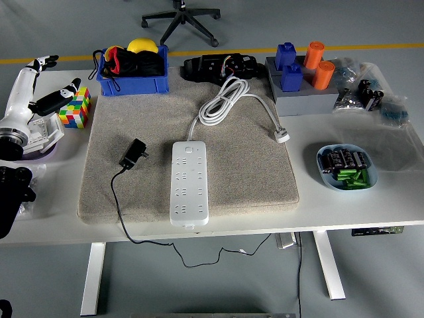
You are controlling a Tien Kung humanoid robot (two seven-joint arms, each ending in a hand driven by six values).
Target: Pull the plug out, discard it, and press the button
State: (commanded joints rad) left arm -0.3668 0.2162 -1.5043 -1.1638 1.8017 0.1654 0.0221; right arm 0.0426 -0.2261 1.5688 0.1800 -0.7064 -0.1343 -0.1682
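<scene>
Grey floor (66, 26), yellow line (371, 48), office chair base (180, 16).

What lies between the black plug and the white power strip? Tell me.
Nothing: in the head view only bare beige mat separates the black plug from the white power strip.

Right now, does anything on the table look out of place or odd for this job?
Yes. The black plug already lies loose on the beige mat, left of the white power strip, whose sockets look empty. Its cord trails off the table's near edge. The strip's own white plug also lies unplugged at the mat's right edge.
</scene>
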